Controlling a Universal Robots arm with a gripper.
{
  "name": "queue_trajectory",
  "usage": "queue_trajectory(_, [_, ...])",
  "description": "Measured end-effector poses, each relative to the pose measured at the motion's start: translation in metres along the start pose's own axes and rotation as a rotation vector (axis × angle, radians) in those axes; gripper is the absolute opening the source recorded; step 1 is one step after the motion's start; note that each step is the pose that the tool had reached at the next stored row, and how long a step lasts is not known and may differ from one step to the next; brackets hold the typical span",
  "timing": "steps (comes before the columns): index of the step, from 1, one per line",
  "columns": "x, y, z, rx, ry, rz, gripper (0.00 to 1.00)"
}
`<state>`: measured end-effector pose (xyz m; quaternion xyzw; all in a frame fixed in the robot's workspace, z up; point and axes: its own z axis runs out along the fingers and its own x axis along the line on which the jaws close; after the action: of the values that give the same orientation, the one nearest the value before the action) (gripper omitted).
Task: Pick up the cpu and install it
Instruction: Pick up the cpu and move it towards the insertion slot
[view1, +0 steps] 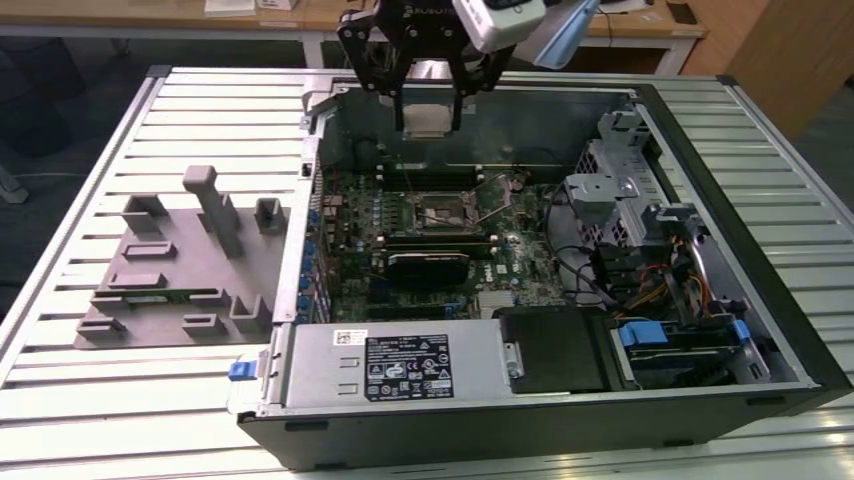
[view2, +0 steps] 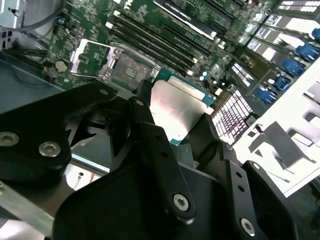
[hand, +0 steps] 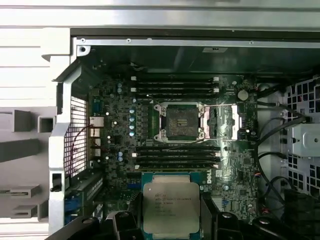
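The gripper (view1: 430, 112) hangs at the upper middle of the exterior view, its black fingers (view1: 400, 105) clamped on two opposite edges of the cpu (view1: 427, 120). The chip is held level in the air with its silvery top up, over the motherboard of the open case (view1: 534, 440) and clear of everything below it. In both wrist views the cpu (hand: 171, 207) (view2: 177, 112) sits between the fingers with its thin green rim showing.

In the middle of the exterior view, lower in the frame than the chip, lies the socket (view1: 445, 210). In the first wrist view the socket (hand: 181, 121) is uncovered, its load plate (hand: 222, 121) swung aside. Dark memory slots (hand: 175, 85) flank it on two sides, so the free room is narrow.

The case holds the green motherboard (view1: 354, 215), a silver power supply (view1: 387, 365) along the near wall, and cables (view1: 627, 270) and drive bays at the exterior view's right. On the slatted table (view1: 80, 150) at the exterior view's left sits a grey holder (view1: 174, 270) with upright posts.
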<state>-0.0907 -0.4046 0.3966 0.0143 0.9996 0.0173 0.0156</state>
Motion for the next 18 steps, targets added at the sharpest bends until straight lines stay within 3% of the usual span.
queue_trajectory(3, [-0.0053,0.0001,0.0001,0.0001,0.0000,0.000,0.55])
queue_trajectory(10, [-0.0056,0.0002,0.0013,0.0001,0.0000,0.000,0.55])
queue_trajectory(18, [-0.0059,-0.0002,0.0102,0.0000,0.0000,0.000,0.55])
